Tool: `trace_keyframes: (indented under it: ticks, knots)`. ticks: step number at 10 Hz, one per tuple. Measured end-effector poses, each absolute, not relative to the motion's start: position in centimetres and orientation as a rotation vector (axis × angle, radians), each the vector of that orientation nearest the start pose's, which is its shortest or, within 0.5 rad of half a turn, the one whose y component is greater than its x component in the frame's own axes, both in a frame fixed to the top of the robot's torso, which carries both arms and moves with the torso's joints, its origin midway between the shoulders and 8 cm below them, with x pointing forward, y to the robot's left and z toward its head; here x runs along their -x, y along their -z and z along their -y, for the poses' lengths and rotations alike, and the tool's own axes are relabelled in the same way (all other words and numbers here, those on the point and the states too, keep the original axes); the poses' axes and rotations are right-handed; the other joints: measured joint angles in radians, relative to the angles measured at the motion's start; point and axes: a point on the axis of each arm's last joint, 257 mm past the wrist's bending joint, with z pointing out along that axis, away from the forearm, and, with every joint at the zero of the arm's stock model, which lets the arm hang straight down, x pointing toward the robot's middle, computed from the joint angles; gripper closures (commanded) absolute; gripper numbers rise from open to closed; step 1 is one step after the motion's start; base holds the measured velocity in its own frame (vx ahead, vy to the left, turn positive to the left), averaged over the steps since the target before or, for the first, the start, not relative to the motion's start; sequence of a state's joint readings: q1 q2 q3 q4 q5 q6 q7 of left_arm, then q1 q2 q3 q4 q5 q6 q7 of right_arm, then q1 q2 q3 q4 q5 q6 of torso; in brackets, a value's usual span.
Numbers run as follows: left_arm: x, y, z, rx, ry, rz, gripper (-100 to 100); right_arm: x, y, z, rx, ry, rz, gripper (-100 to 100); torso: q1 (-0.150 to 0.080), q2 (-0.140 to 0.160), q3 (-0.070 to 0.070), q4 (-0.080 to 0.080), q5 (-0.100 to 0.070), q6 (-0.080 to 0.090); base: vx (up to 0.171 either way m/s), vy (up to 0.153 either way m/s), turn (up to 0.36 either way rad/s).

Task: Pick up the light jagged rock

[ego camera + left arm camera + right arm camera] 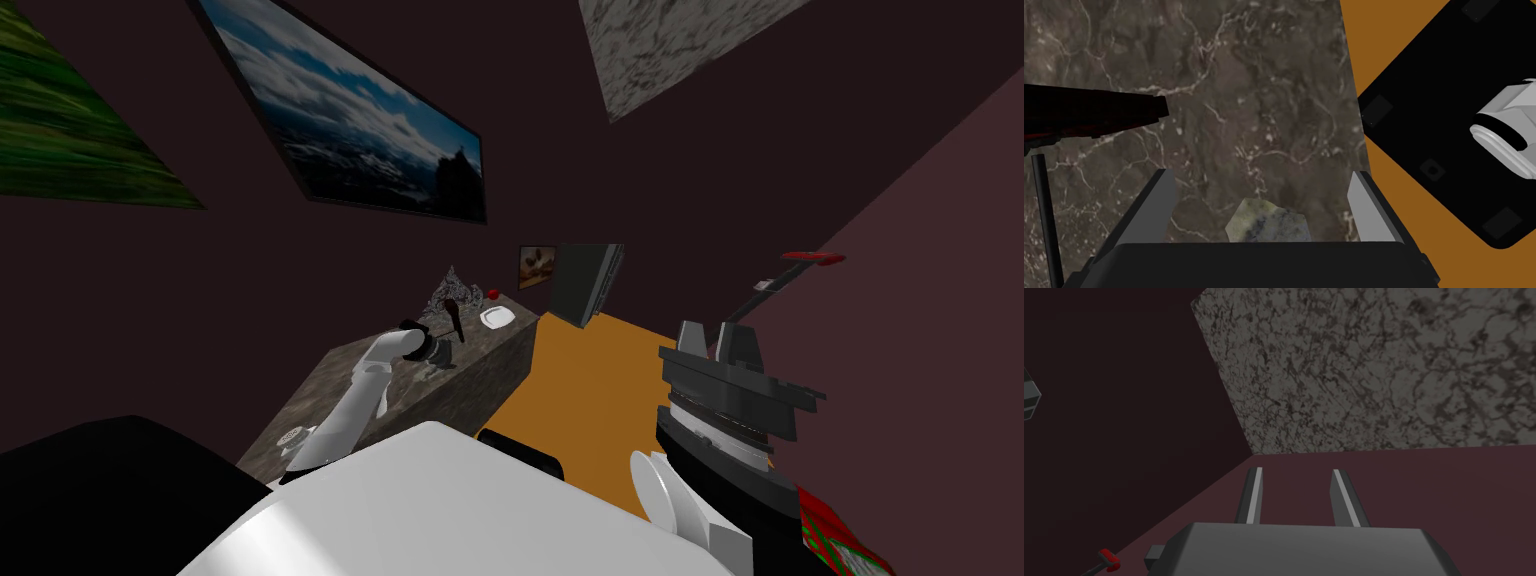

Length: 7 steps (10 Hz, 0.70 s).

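The light jagged rock (1269, 222), pale grey-green, lies on the dark marble table top (1249, 100). My left gripper (1263, 174) is open right over it. The rock sits between the two fingers, close to the gripper's body, and touches neither one. In the head view my left gripper (440, 358) points down at the table (330, 400) at the end of the outstretched left arm. My right gripper (715, 345) is raised at my right side; its fingers (1253, 498) stand a narrow gap apart with nothing between them.
A dark red and black object (1094, 115) on a thin black stem juts in just beyond one finger. Farther back on the table are a white plate (497, 317), a red ball (492, 293) and a grey spiky piece (452, 290). Orange floor (590, 390) runs along the table's edge.
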State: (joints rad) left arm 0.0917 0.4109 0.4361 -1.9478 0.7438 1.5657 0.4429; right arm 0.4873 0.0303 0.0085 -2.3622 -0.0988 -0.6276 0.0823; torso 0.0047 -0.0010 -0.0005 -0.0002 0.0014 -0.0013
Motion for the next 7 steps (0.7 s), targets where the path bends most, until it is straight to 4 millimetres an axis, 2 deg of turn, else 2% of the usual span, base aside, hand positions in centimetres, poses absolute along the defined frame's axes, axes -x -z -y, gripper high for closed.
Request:
trace_keyframes:
  ticks: [3, 4, 5, 7]
  knots:
    - [-33.5, 32.4, -37.8, 2.768, 0.706, -1.302, -100, -29.9, -8.4, 28.5, -0.538, -1.335, -0.385, 0, 0.002, 0.0, 0.0, 0.0, 0.0, 0.0, -0.009, 0.082, -0.038]
    - [-33.4, 32.4, -37.8, 2.774, 0.701, -1.301, 0, -29.9, -8.4, 28.5, -0.538, -1.335, -0.385, 0, -0.001, 0.0, 0.0, 0.0, 0.0, 0.0, -0.001, 0.009, 0.001]
    - [-33.4, 32.4, -37.8, 2.773, 0.702, -1.301, -100, -29.9, -8.4, 28.5, -0.538, -1.335, -0.385, 0, -0.003, 0.0, 0.0, 0.0, -0.001, 0.0, 0.001, -0.004, -0.027]
    - [-33.7, 33.3, -37.8, 2.776, 0.701, -1.295, -100, -29.9, -8.4, 28.5, -0.538, -1.335, -0.385, 0, -0.005, -0.001, 0.0, 0.0, -0.001, 0.0, 0.001, -0.012, -0.021]
